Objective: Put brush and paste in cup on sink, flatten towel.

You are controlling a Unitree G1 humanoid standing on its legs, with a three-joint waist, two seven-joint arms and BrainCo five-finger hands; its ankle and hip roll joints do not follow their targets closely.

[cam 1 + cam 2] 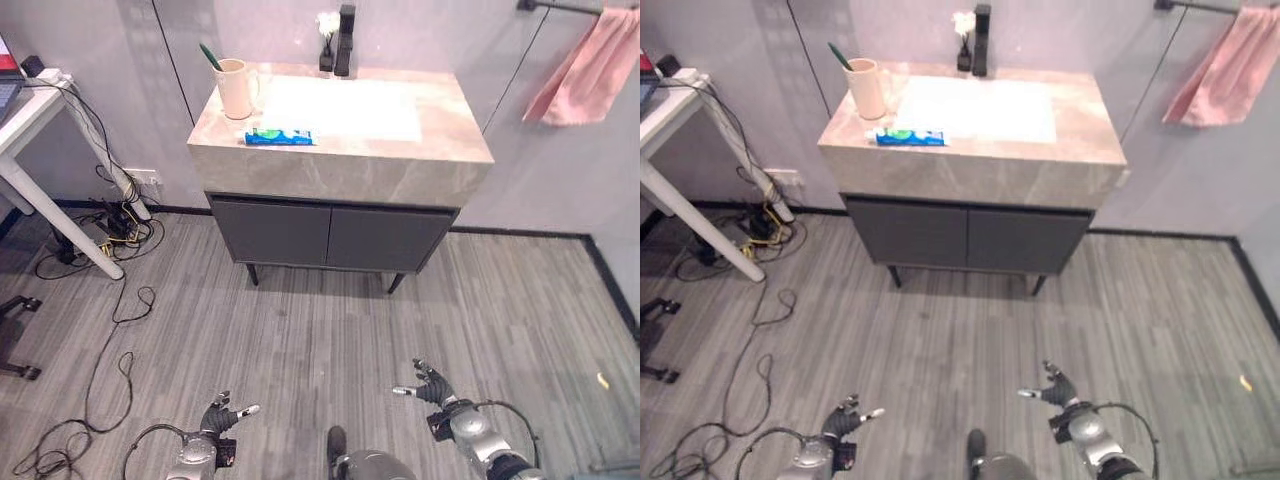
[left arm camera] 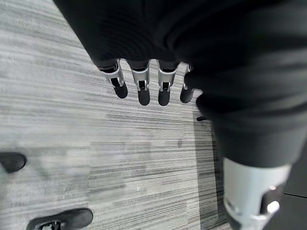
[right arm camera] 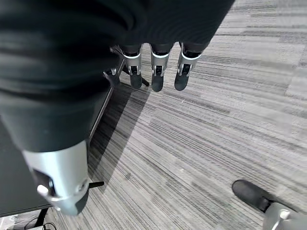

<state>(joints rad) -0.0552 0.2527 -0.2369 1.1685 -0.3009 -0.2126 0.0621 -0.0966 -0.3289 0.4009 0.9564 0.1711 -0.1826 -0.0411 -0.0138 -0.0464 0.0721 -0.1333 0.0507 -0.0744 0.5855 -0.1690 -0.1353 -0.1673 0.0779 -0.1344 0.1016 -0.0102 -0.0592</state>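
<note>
A beige cup [image 1: 235, 88] stands on the left of the marble sink counter [image 1: 340, 160], with a green toothbrush [image 1: 210, 56] upright in it. A blue toothpaste tube [image 1: 279, 137] lies flat on the counter just in front of the cup. A pink towel [image 1: 590, 72] hangs bunched and crooked from a wall rail at the upper right. My left hand [image 1: 218, 415] and right hand [image 1: 432, 385] hang low over the floor, far in front of the cabinet. Both are open with relaxed fingers [image 2: 139, 88] [image 3: 156, 76] and hold nothing.
A black tap [image 1: 345, 40] and a small dark bottle [image 1: 326, 52] stand at the back of the basin. The grey cabinet [image 1: 330, 235] sits under the counter. A white desk [image 1: 30, 130] with cables [image 1: 110, 225] on the floor stands at the left.
</note>
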